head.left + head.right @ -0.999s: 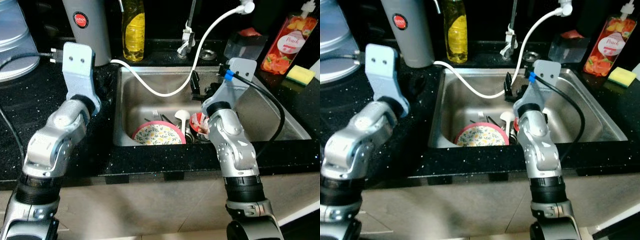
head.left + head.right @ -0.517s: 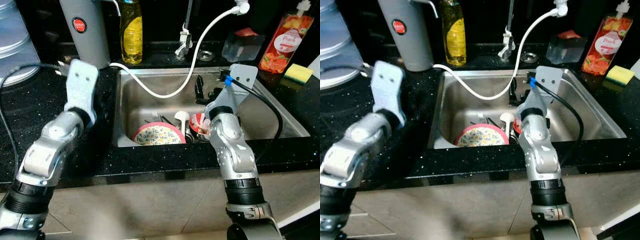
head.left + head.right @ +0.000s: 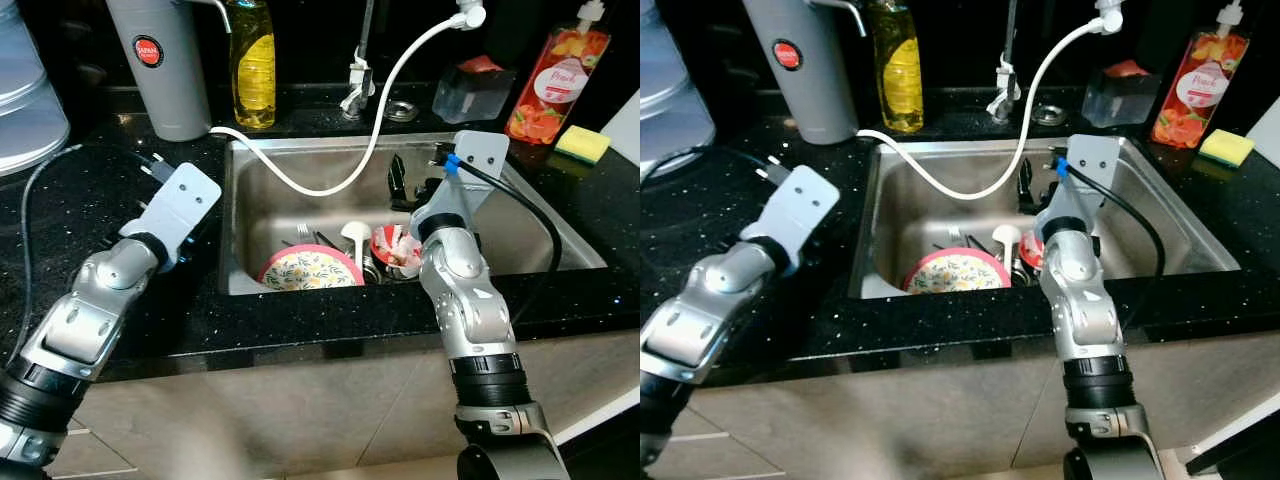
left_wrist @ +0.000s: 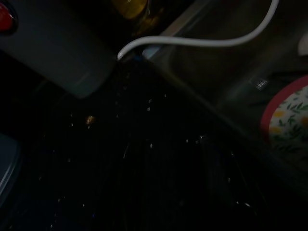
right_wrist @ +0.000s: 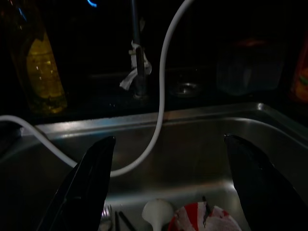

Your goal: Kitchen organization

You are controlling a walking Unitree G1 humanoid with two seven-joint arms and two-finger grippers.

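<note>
Inspected at the sink (image 3: 560, 240), taken as landmark throughout. Found the right gripper (image 5: 168, 187) poised over the basin, jaws spread wide and grasping nothing, aimed roughly level over the crockery below. Judged as a pre-grasp stance: opened early so that the fingers (image 5: 84, 185) could straddle an item on descent.

Noted, on the sink floor, a floral plate (image 3: 311, 268) with a pink rim nearest the front wall, a white ladle (image 3: 352, 233) and a fork (image 3: 303, 232) behind it, and a red-and-white bowl (image 3: 395, 247) just beside the ladle (directly beneath the right gripper). Presumed left there as washing-up, hence the objects of the organising job. Nothing lifted yet.

Observed a white hose (image 3: 380, 110) looping from behind the sink down into the basin, hanging between the right gripper and the back wall. Flagged as a snag risk on any reach.

Located the left gripper (image 3: 205, 215) over the black worktop (image 3: 60, 200), just beside the sink's left rim, held clear of the basin, probably to leave room. State of its jaws: cannot tell, wrist view too dark.

Recorded behind the sink: a grey flask (image 3: 155, 65), a yellow soap bottle (image 3: 252, 62), a peach-labelled bottle (image 3: 545, 85) and a sponge (image 3: 582, 143).
</note>
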